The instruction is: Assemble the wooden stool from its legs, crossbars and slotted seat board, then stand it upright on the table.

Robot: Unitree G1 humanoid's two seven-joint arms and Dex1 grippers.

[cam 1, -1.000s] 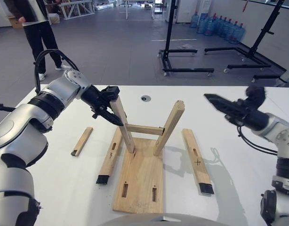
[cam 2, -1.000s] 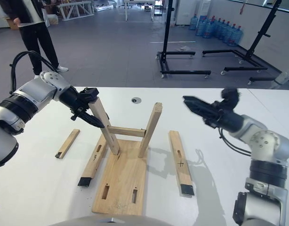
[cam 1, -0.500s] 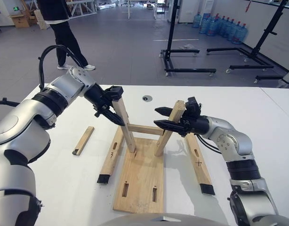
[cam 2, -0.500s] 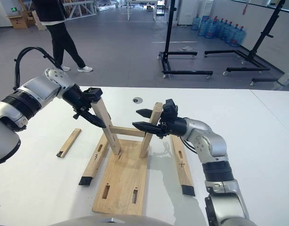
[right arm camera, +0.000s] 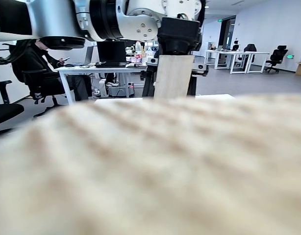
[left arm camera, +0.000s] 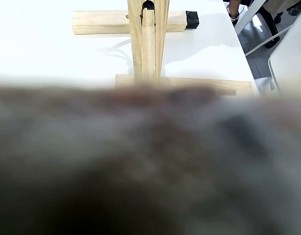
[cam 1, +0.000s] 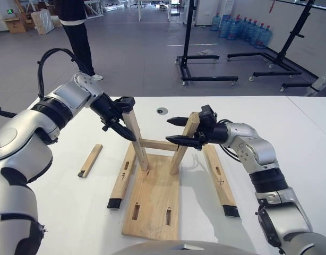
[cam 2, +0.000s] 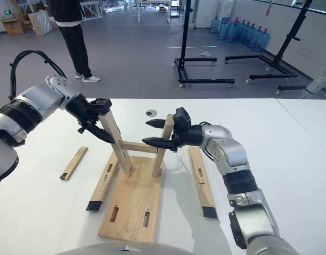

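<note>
We're clamping left claw on left upright leg, right claw gaping around right upright leg; two spare legs, one loose crossbar lying on desk.

The bench is plain white. The seat board is pale honey wood with fine lengthwise grain and narrow dark slots. The left upright leg, the right upright leg and the crossbar between them are the same light tan. The left lying leg and the right lying leg are tan too, each with a black cap at one end and a small dark pen mark. The loose crossbar is tan with a darker end. The left pincer and the right pincer are black. The floor is grey.
</note>
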